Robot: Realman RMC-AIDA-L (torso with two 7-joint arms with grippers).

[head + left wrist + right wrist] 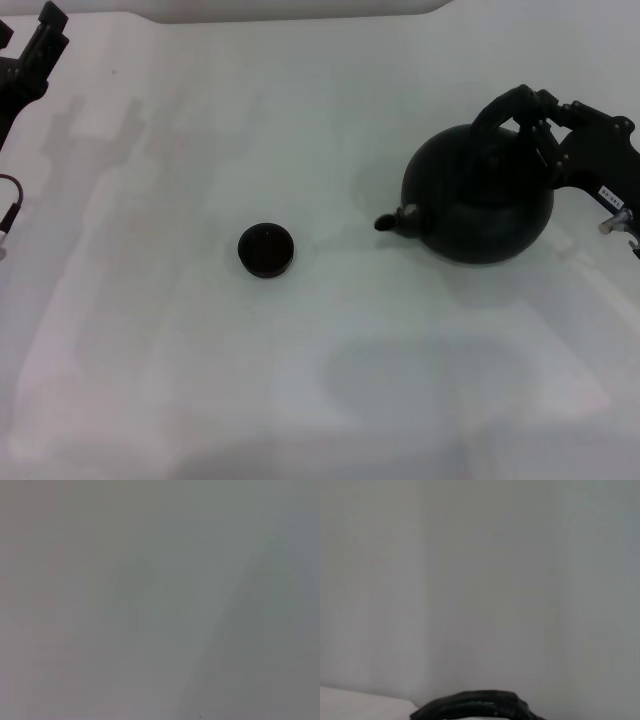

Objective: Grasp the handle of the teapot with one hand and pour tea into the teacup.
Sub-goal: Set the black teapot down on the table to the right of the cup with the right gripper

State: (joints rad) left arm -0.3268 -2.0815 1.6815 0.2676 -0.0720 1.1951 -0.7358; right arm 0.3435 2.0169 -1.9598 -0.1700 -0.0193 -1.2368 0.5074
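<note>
The matte-black teapot (480, 200) stands upright on the white table at the right, its short spout (392, 221) pointing left toward the teacup. The small black teacup (266, 249) sits left of the table's centre, well apart from the spout. My right gripper (545, 125) reaches in from the right and is closed around the right side of the arched black handle (500, 105). The handle's top also shows close up in the right wrist view (475, 705). My left gripper (42, 38) is parked at the far left back corner.
The white table (320, 380) spreads around both objects. A cable on my left arm (10, 205) hangs at the left edge. The left wrist view shows only blank grey surface.
</note>
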